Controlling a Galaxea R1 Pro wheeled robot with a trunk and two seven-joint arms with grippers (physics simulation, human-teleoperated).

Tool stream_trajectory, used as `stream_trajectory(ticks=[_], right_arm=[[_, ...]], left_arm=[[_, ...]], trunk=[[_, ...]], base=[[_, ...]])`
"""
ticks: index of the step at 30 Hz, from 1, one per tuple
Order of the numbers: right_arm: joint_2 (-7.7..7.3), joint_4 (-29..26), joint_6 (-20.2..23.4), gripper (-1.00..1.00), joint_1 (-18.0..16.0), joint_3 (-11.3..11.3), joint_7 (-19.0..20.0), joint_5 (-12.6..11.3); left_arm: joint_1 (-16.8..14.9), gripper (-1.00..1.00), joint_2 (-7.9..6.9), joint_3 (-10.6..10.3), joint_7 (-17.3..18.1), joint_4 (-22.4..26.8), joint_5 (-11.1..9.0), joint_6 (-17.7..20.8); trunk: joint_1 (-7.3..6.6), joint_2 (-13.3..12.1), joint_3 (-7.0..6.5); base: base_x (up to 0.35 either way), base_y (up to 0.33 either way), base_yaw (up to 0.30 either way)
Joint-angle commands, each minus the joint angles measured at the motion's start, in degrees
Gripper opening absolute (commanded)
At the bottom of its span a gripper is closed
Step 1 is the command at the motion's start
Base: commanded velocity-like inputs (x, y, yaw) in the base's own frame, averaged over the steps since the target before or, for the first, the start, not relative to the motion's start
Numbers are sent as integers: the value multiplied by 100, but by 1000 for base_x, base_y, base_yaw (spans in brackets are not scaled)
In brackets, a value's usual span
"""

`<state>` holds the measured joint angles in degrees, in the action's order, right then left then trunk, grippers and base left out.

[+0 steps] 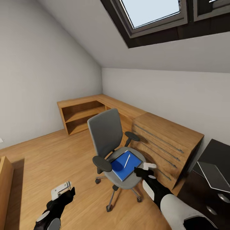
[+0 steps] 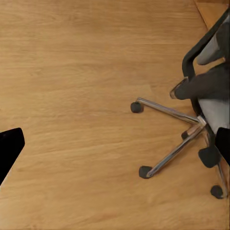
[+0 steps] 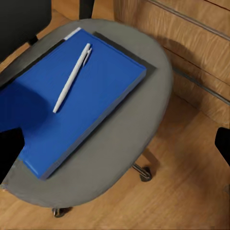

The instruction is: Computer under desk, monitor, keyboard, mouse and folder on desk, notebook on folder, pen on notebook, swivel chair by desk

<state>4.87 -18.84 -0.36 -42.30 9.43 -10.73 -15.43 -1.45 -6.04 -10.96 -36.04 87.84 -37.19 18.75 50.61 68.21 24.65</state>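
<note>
The grey swivel chair (image 1: 106, 134) stands mid-floor, away from the black desk (image 1: 216, 152) at the right. On its seat lies the blue folder (image 1: 125, 165) (image 3: 81, 100) with the white pen (image 1: 127, 160) (image 3: 72, 76) on top. A thin dark-grey slab (image 3: 143, 60), notebook-like, pokes out under the folder's far edge. My right gripper (image 1: 145, 169) (image 3: 115, 148) hovers open just above the seat's right rim, beside the folder, holding nothing. My left gripper (image 1: 62, 191) (image 2: 115, 146) hangs open over the floor left of the chair's chrome base (image 2: 177, 143).
A light-wood drawer chest (image 1: 166, 140) with bar handles stands right behind the chair, and a light-wood shelf unit (image 1: 81, 115) runs into the corner. A flat grey glossy slab (image 1: 213, 175) lies on the desk; what it is I cannot tell. Wood floor (image 1: 48, 153) stretches left.
</note>
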Motion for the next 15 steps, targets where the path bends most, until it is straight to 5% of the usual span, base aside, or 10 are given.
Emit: stream_trajectory(ticks=[1, 6, 15], right_arm=[[7, -1, 113, 100, -67, 47, -26, -228], [187, 55, 258, 100, -155, 75, 2, -519], [236, 482, 311, 100, -173, 58, 6, -588]], left_arm=[[-86, 100, -1, 126, -44, 51, -52, 53], [-201, 100, 8, 510, -19, 81, -62, 85], [-224, 100, -1, 596, -3, -76, -23, 83]], trunk=[[0, 4, 7], [0, 4, 7], [0, 4, 7]], base=[[0, 0, 0], [0, 0, 0], [171, 0, 0]])
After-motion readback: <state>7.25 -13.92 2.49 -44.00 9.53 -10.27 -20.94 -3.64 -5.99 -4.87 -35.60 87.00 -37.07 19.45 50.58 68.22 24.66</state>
